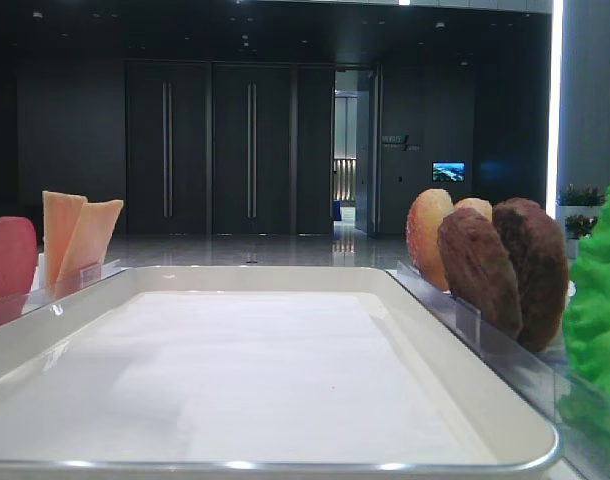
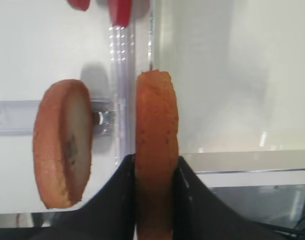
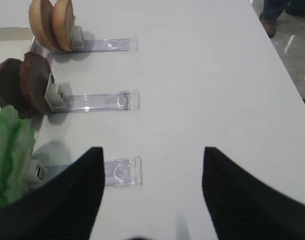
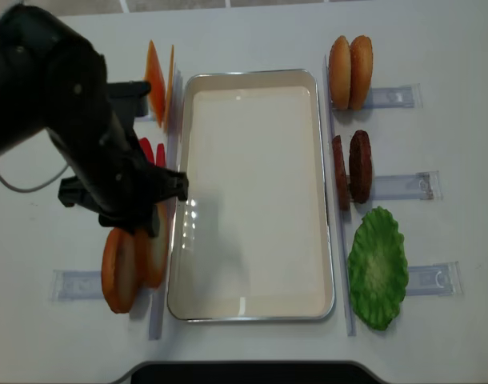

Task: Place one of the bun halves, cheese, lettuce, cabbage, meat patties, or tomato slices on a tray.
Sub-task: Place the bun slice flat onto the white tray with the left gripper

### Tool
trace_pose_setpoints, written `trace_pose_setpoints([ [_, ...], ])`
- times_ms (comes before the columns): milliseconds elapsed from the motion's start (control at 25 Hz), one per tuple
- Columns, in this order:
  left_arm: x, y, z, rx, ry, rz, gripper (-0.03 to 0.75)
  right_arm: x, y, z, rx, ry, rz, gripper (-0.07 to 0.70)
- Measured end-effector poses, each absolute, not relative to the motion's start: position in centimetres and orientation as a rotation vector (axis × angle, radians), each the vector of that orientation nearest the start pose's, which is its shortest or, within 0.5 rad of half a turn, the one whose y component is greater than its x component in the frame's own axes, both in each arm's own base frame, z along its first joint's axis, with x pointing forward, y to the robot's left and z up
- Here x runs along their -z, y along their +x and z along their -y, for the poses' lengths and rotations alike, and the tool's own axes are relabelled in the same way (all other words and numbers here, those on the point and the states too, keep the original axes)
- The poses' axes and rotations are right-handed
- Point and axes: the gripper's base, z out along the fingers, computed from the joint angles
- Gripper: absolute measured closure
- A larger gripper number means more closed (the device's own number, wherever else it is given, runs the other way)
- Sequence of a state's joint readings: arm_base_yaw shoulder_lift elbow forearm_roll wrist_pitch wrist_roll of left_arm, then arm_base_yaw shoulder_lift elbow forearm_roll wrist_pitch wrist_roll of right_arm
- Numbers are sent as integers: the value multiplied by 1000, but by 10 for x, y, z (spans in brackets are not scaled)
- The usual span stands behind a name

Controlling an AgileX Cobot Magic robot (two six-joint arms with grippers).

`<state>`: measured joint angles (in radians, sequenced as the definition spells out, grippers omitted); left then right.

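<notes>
My left gripper [image 2: 155, 161] is shut on a bun half [image 2: 155, 115] that is lifted off the table just left of the white tray [image 2: 232, 75]. A second bun half [image 2: 62, 142] stands beside it in a clear holder. From above, the black left arm [image 4: 76, 136] covers the gripper; both bun halves [image 4: 136, 260] show below it. The tray [image 4: 252, 304] holds no food. My right gripper [image 3: 150, 165] hangs open over bare table, right of the lettuce [image 3: 10, 150], the meat patties [image 3: 22, 85] and two more bun halves [image 3: 52, 22].
Cheese slices [image 4: 158, 80] and red tomato slices [image 4: 152, 152] stand left of the tray. Right of it are bun halves [image 4: 350, 72], patties [image 4: 352, 168] and lettuce [image 4: 378, 268], each in a clear holder [image 3: 100, 101]. The table edge [image 3: 287, 75] runs at the right.
</notes>
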<state>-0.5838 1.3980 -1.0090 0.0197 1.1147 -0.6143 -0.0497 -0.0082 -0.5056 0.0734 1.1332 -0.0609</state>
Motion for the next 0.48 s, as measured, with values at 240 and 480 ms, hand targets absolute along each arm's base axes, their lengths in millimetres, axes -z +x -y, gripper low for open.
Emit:
trace_pose_setpoints([
  [240, -288, 198, 144, 454, 48, -2844, 573, -273, -10, -7, -22, -19, -2101, 219],
  [480, -268, 194, 155, 707, 123, -2743, 574, -273, -10, -7, -22, -19, -2101, 219],
])
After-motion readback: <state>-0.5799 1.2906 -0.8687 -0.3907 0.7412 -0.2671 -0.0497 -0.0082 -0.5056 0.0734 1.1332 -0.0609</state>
